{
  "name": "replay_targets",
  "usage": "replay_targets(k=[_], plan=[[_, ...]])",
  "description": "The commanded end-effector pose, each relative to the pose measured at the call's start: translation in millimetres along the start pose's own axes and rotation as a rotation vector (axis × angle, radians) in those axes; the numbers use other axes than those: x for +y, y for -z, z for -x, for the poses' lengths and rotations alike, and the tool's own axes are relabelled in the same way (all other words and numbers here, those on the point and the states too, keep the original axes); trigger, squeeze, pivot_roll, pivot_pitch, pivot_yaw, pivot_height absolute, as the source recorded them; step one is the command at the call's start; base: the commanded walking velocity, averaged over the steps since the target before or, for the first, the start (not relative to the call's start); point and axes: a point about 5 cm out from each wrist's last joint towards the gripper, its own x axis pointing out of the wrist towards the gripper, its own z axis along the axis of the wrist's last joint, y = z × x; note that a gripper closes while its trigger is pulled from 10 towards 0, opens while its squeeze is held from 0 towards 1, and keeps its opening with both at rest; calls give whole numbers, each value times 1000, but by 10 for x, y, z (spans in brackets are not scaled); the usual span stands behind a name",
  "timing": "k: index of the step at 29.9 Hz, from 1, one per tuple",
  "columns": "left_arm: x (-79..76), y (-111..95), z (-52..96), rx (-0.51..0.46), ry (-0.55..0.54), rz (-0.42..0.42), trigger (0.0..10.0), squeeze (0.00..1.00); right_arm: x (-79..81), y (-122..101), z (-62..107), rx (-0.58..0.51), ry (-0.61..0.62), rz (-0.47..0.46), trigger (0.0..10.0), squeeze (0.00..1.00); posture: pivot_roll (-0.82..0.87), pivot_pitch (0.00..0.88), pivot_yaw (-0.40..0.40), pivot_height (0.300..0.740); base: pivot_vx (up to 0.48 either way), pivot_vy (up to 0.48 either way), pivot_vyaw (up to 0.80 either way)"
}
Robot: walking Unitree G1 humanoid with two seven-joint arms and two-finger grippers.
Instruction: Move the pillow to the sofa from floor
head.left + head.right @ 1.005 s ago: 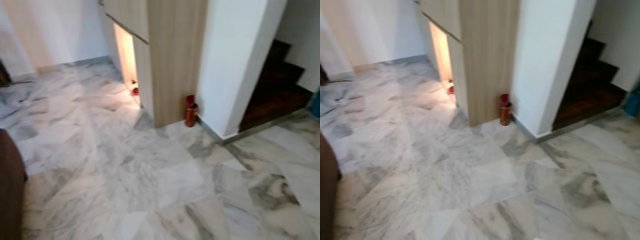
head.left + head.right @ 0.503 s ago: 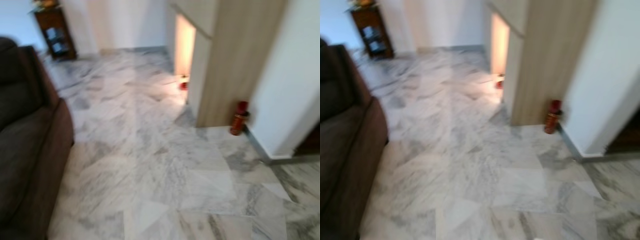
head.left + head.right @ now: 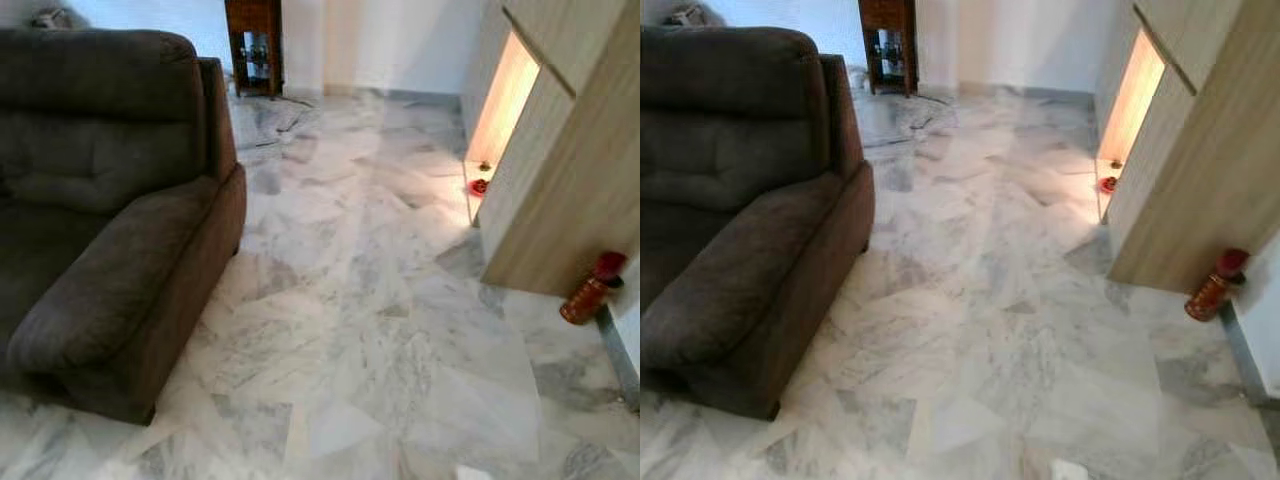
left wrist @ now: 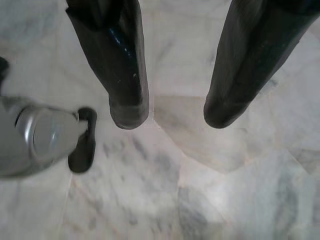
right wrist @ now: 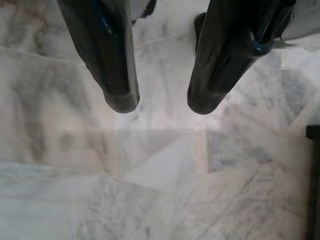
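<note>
A dark brown sofa (image 3: pixel 100 220) stands on the left, its padded armrest (image 3: pixel 120 285) nearest to me. In the left wrist view my left gripper (image 4: pixel 175 114) hangs open over marble floor, its two black fingers (image 4: pixel 122 65) apart with nothing between them. My right gripper (image 5: pixel 162 102) is likewise open above bare marble, nothing held. A silver part of the robot's body (image 4: pixel 35 135) lies beside the left gripper.
White and grey marble floor (image 3: pixel 370 320) spreads across the middle. A light wood cabinet (image 3: pixel 560 170) with a lit opening stands on the right, a red extinguisher (image 3: pixel 592 288) at its base. A dark wooden stand (image 3: pixel 255 45) is at the far wall.
The camera has swung to the left: the cabinet and extinguisher slid to the right edge and the sofa came further into view. The picture is sharper now.
</note>
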Motion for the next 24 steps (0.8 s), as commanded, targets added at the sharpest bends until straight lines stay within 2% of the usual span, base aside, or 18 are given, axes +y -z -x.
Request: replay_targets(k=[1,9,24], plan=[[-23,51,6,20,6,0,10000,0,-134,109,47,30,48,-31,10000,0,74,68,13,740,0,0,0],[-65,69,3,28,10,21,10000,0,-155,84,45,22,54,-34,10000,0,75,69,10,740,0,30,0],[-92,48,-7,33,12,11,10000,0,-124,63,34,16,45,-28,10000,0,79,78,11,740,0,480,0]])
